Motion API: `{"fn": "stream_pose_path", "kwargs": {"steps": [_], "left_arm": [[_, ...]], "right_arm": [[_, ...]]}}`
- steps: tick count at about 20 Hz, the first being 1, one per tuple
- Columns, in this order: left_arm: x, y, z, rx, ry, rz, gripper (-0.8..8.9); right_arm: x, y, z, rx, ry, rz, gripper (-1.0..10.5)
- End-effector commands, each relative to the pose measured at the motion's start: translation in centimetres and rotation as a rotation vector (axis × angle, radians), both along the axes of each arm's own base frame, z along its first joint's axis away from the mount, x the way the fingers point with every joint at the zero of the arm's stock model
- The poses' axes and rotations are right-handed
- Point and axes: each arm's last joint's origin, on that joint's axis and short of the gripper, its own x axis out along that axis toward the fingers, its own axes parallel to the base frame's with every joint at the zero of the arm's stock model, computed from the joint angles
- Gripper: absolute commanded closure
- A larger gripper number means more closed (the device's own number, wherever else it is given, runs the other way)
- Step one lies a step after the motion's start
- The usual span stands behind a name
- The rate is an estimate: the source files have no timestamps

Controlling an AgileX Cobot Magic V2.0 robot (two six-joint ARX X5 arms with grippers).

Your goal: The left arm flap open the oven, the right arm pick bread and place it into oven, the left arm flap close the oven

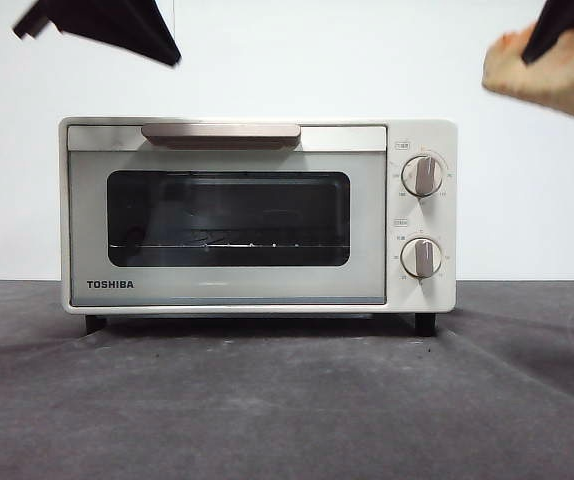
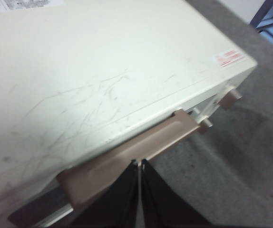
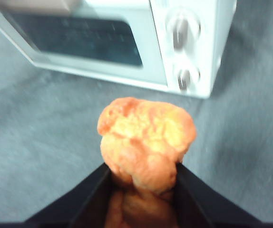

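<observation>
1 oven [image 1: 257, 215] door closed; left gripper [image 2: 140, 164] pressed together; right gripper [image 3: 143, 171] pinching 1 bread [image 3: 146, 135].

You see a cream-white oven [image 1: 257, 215] with a dark glass window, beige-pink handle [image 1: 221, 133], and black TOSHIBA lettering at lower left. The bread [image 3: 146, 140] is golden-orange, mottled yellow. Black jaws; grey tablecloth [image 1: 287, 410].
</observation>
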Motion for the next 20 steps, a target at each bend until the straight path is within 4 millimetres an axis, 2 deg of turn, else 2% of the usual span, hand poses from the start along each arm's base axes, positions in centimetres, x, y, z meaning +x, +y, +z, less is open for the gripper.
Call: {"fn": "stream_pose_path", "kwargs": {"steps": [1,9,15,20], "left_arm": [[0.9,-1.1,0.1,0.029,-0.053,-0.021,7.96],[2.4,-3.1,-1.6,0.127,-0.105,0.008,7.96],[3.0,-4.0,-3.0,0.161,-0.072,0.003,7.96],[2.5,-4.5,-3.6,0.194,-0.025,-0.017,7.96]], "right_arm": [[-0.2,0.0,1.1,0.025,-0.029,0.009,7.8],[-0.3,-0.1,1.1,0.016,-0.018,0.008,7.8],[-0.3,-0.1,1.1,0.016,-0.018,0.008,7.8],[-0.3,-0.1,1.1,0.015,-0.02,0.01,7.8]]}}
